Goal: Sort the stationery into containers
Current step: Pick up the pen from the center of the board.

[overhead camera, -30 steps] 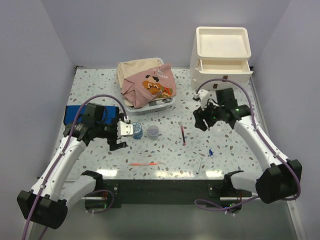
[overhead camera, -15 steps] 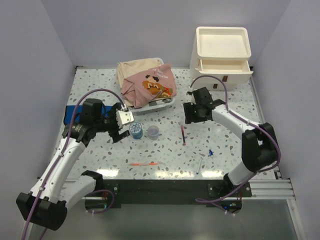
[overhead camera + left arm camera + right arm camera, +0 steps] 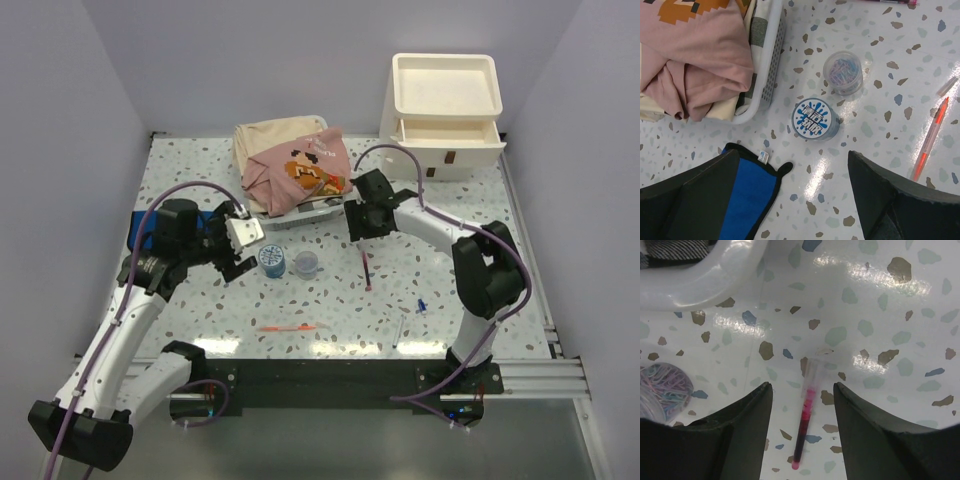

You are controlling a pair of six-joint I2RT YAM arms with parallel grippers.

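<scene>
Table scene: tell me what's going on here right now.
Two robot arms are sorting loose stationery into the cream drawer unit at the back right. The right end effector hangs open over a pink pen lying on the table, jaws either side of it, not yet gripping. The left end effector is open above a round tub with a blue label, beside a clear cup of paper clips. Neither holds anything. An orange pen lies nearby.
</scene>
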